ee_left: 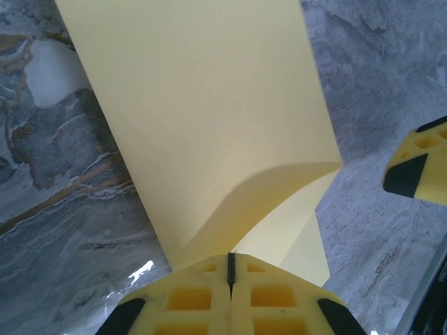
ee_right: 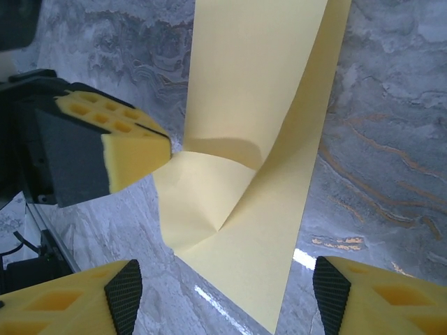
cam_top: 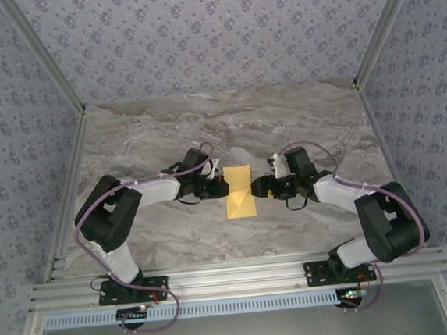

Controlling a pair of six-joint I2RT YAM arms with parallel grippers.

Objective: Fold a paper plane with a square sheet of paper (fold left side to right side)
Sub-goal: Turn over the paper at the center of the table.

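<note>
The square sheet of paper (cam_top: pixel 240 201) lies near the middle of the worktop (cam_top: pixel 166 133), between the two arms. The left arm (cam_top: pixel 151 191) reaches in from the sheet's 8 o'clock. The left jaws sit at the sheet's 9 o'clock edge, pressed together on a raised part of the sheet. That raised part curves up over the part lying flat on the worktop. The right arm (cam_top: pixel 339 192) reaches in from 4 o'clock. The right jaws stand at the sheet's 3 o'clock side, spread apart and facing the left jaws across the sheet. In the right wrist view, the sheet runs from between the right jaws toward 12 o'clock, with the left jaws at 10 o'clock touching the lifted fold.
</note>
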